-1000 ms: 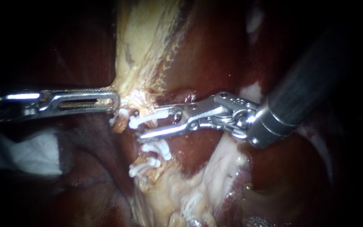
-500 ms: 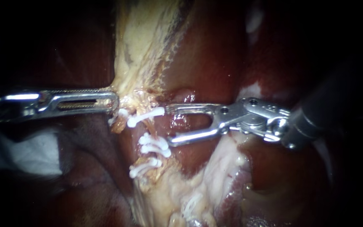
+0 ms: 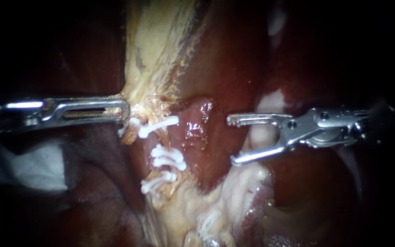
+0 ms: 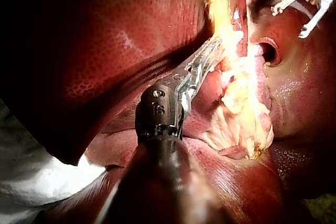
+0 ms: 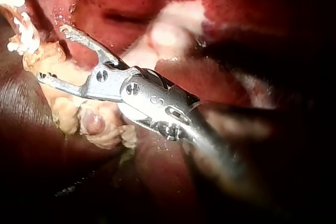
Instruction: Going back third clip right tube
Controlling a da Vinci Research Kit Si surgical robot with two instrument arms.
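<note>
Jaws gaping on right instrument (image 3: 230, 140), backed off clips (image 3: 168, 160), left instrument (image 3: 125, 110) still gripping pale tissue (image 3: 154, 45)

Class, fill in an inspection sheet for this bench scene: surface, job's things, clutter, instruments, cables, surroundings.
Surface: liver, dark red and glistening.
Job's things: white clips set one below another along the pale tissue.
Clutter: white cloth beside the left instrument's shaft.
Instruments: left instrument, jaws shut on the pale tissue; right instrument, jaws open and empty, apart from the clips.
Cables: nothing seen.
Surroundings: dark, nothing seen.
</note>
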